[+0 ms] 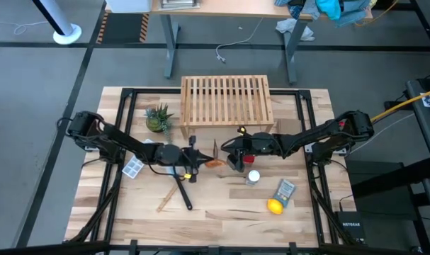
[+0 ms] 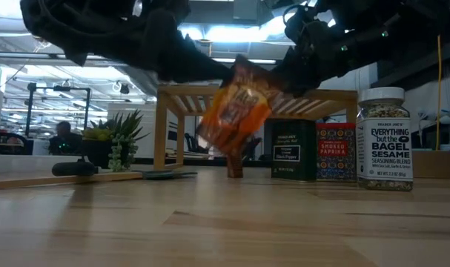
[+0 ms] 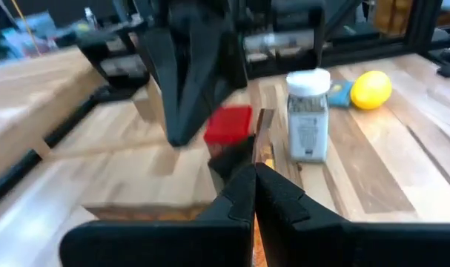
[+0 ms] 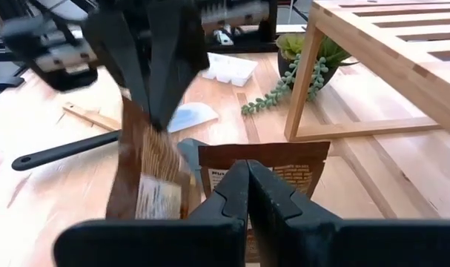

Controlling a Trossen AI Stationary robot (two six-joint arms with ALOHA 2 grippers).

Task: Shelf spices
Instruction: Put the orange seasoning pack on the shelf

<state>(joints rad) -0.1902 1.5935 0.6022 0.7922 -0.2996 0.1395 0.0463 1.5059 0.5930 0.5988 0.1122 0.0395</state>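
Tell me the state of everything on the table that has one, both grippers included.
left gripper: shut on amber packet, lifted and tilted
right gripper: shut
second packet: upright, at the right gripper's tips
bottle: upright, capped
black box: upright
red box: upright
shelf: top bare

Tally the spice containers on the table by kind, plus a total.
Amber packets: 2
Boxes: 2, a red box and a black box
White-capped bottle: 1
Total: 5
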